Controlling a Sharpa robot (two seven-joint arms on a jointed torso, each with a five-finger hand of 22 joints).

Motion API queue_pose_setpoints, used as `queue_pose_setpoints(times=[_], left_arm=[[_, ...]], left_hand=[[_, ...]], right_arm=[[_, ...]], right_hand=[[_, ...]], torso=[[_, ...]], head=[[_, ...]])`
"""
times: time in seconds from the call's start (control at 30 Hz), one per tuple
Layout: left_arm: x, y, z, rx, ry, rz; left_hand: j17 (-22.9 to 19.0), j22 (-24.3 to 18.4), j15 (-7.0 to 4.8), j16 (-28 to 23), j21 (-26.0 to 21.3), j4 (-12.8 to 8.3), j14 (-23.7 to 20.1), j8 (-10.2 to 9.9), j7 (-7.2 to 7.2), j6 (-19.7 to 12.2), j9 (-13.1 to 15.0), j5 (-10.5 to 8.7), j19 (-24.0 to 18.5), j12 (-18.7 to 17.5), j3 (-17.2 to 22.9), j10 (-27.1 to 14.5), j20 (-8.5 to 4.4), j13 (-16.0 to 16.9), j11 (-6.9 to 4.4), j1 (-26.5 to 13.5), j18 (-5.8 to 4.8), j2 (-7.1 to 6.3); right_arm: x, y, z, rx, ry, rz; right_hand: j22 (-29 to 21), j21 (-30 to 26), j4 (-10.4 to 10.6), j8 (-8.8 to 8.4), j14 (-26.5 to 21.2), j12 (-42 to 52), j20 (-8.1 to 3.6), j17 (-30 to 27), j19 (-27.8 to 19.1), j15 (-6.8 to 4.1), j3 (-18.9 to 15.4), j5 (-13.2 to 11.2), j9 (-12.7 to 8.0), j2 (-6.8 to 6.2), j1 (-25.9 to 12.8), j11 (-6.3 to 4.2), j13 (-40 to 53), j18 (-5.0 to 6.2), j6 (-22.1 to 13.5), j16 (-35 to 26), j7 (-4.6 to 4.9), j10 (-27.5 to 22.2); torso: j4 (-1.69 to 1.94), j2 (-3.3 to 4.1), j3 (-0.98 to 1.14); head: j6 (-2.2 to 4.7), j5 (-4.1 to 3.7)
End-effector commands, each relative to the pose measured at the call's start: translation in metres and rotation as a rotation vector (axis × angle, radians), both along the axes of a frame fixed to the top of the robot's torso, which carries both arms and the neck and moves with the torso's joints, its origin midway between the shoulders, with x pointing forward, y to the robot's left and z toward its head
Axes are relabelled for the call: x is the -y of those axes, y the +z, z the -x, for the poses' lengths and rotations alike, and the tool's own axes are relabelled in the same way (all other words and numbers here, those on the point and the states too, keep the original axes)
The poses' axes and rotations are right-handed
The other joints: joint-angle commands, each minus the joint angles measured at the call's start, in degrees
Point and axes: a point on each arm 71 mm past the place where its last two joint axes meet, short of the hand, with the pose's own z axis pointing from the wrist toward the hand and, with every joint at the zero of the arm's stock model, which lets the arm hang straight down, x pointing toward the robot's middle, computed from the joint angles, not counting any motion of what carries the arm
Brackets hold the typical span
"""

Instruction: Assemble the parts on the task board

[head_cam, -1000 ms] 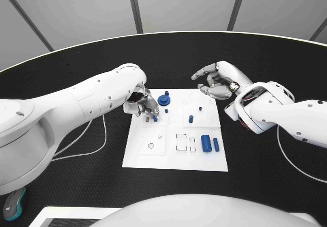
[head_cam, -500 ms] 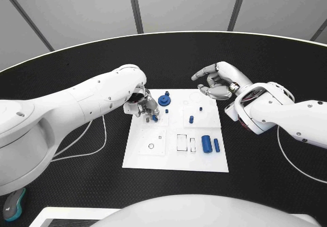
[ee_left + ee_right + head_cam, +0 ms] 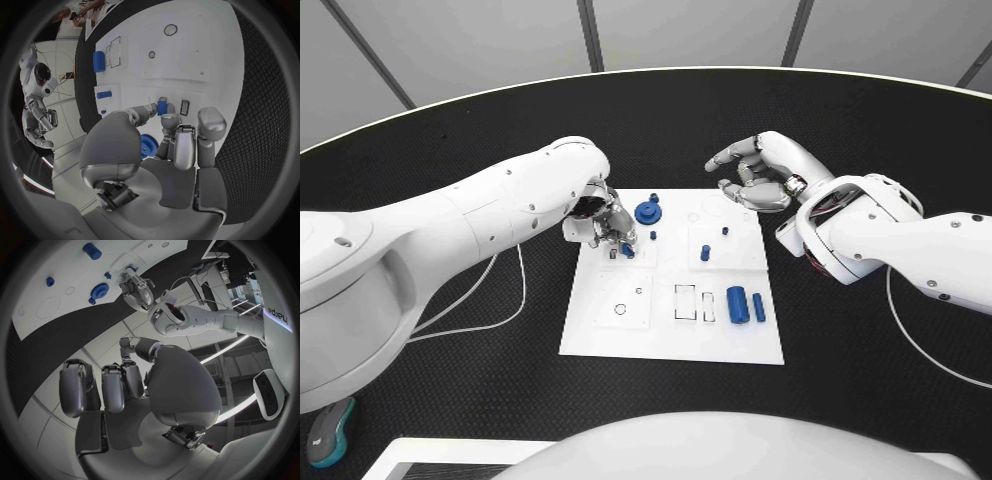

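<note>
We are seeing the left hand (image 3: 603, 222) hanging low over the far left part of the task board (image 3: 596, 335), fingers bunched downward. In the left wrist view its fingertips (image 3: 169, 120) are closing round a small blue peg (image 3: 162, 107) standing on the board, so the hand is pinching that peg. A blue gear (image 3: 648, 211) is lying just beside this hand, on the side toward the other arm, and in the wrist view it is peeking out from under the palm (image 3: 147, 145).

The right hand (image 3: 759, 172) is hovering above the board's far right corner, its fingers curled in with nothing in them. From it, the parts are lying nearer the robot: a short blue peg (image 3: 705, 251) is standing in the raised block below the hand, and farther toward us a thick blue cylinder (image 3: 736, 299) and a thin blue bar (image 3: 757, 306) are lying side by side, well apart from both hands.

The board is resting on a black table (image 3: 459, 375) with a pale curved rim. A white cable (image 3: 495, 300) is trailing over the table beside the left arm. Grey wall panels are standing behind the table.
</note>
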Motion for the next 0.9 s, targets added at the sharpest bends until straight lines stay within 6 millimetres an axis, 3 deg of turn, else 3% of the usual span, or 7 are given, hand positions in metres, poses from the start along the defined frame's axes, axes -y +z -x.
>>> queue_pose_setpoints(times=[0.03,0.9], left_arm=[[-0.0026,-0.0006,0.0010,-0.014,0.016,-0.024],[-0.0058,-0.0009,0.0083,-0.044,-0.024,-0.026]], left_hand=[[8.17,0.16,0.30,-0.24,-0.12,-2.65,4.36,-0.13,-0.90,-0.12,0.62,0.19,-0.02,-0.10,2.87,0.01,0.29,0.00,0.17,2.26,-0.04,1.65],[8.35,0.38,0.33,-0.16,0.02,-3.30,4.42,0.92,-0.89,0.02,1.62,0.10,0.03,0.13,3.80,0.64,0.40,0.36,0.20,2.65,-0.10,2.35]], right_arm=[[0.0001,-0.0001,-0.0001,-0.001,0.000,0.001],[0.0016,-0.0009,-0.0006,-0.007,-0.001,0.006]], right_hand=[[7.87,-0.35,-0.29,-0.18,4.41,-0.35,0.34,8.41,2.19,0.32,0.10,0.18,-0.06,-0.61,0.17,0.07,4.27,0.64,0.32,-0.07,-0.03,-0.39],[7.91,-0.31,-0.29,-0.25,4.41,-0.34,0.35,8.45,2.20,0.34,0.14,0.16,-0.10,-0.62,0.04,0.10,4.27,0.63,0.35,-0.06,0.00,-0.37]], torso=[[0.00,-0.01,0.01],[0.02,0.11,0.01]], head=[[0.04,-0.03],[0.45,-0.07]])
